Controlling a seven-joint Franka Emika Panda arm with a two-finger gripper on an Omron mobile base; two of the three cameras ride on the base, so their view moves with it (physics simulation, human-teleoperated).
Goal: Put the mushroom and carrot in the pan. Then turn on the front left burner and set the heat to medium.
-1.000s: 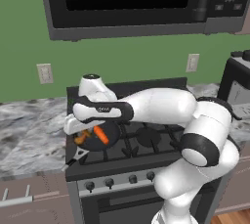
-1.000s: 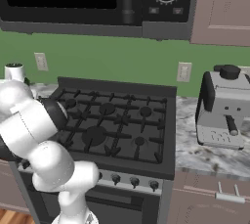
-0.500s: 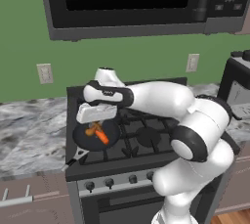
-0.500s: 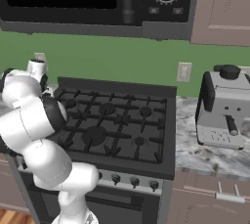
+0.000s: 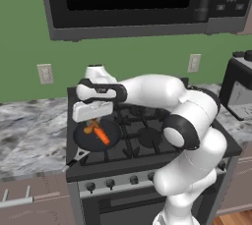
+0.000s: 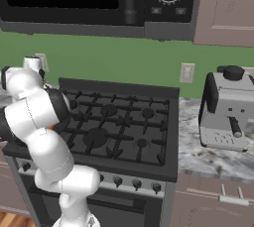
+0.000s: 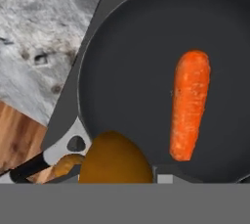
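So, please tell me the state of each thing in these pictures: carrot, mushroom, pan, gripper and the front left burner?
carrot: lying flat in the pan, free.
mushroom: over the pan's left part, right at the fingertips; grip unclear.
pan: upright on the stove.
gripper: above the pan, pointing down.
front left burner: under the pan, no flame seen.

1. Stove [image 5: 147,162]: black gas range with cast-iron grates, set between two grey marbled counter [image 5: 29,130] sections; a row of knobs runs along its front edge.
2. Pan [image 5: 83,139]: sits on the grate at the front left corner of the stove, over the front left burner; handle points toward the front left edge.
3. The other burners [image 6: 96,137] carry nothing.
4. Right counter [image 6: 208,159]: a grey coffee machine [image 6: 225,107] stands on it, near the wall.
5. Left counter section, as seen in the left base view: bare marbled surface up to the stove's left edge.
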